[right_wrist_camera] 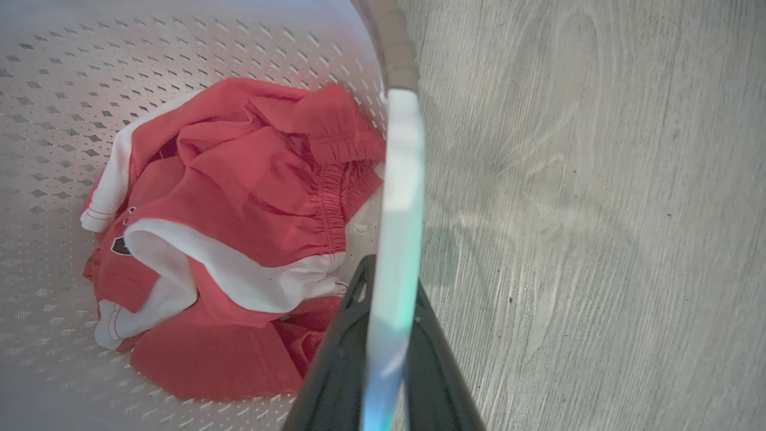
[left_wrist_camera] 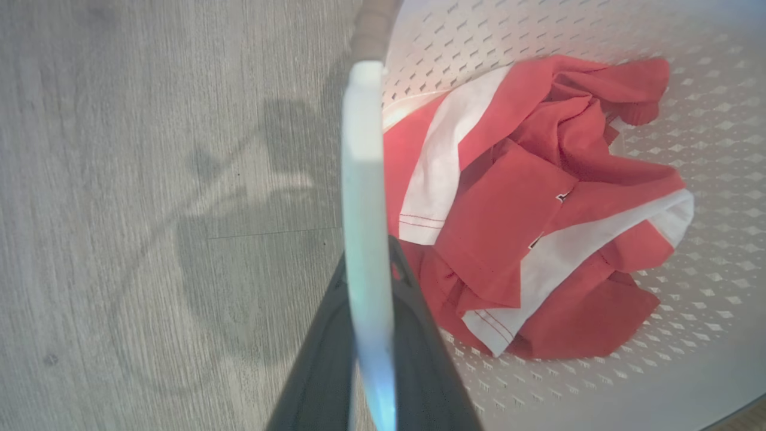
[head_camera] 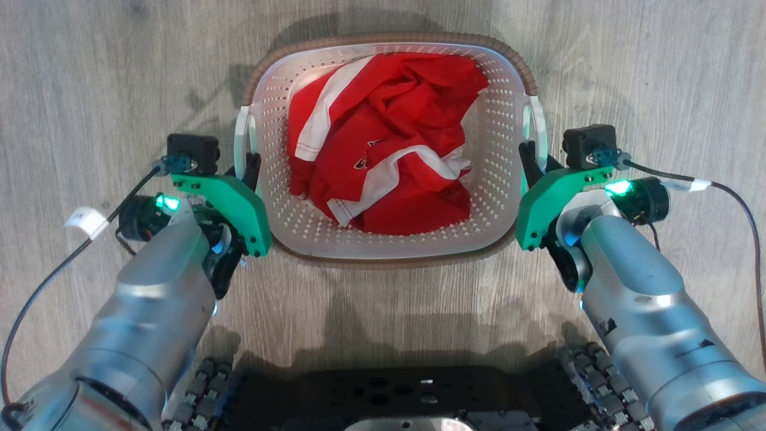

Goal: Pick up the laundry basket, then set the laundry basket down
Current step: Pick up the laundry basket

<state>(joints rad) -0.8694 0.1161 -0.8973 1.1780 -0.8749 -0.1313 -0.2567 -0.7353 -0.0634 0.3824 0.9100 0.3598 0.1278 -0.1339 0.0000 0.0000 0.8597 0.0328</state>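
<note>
- Where your left arm ends, the left gripper (left_wrist_camera: 368, 263): two dark fingers pressed onto the left handle (left_wrist_camera: 362, 179), one on each side of the white strip. It pinches there because the handle is the one part of the basket slim enough to fit between the fingers.
- Right gripper (right_wrist_camera: 392, 281): the mirror entry, clamped across the right handle (right_wrist_camera: 404, 167). With a hold at each side, the load should come up level rather than tipping; that is a judgement.
- Laundry basket (head_camera: 272, 108): cream, perforated, with a brown rim band. It lies straight ahead of you, between the two grippers. You cannot tell from these views whether its base rests on the floor or hangs just clear of it.
- Clothing (head_camera: 389, 137): one red-and-white bundle, crumpled and loose in the bottom of the basket. It sits roughly central, so it should pull little to either side.
- Left forearm (head_camera: 155, 287) and right forearm (head_camera: 640, 281): silver, angled inward from the lower corners so that each gripper meets its handle end-on.
- Floor (head_camera: 90, 72): pale grey wood planks all round the basket.
- Robot base (head_camera: 395, 395): dark, near the basket's closest rim. You will likely want a straight vertical lift to keep clear of it.
</note>
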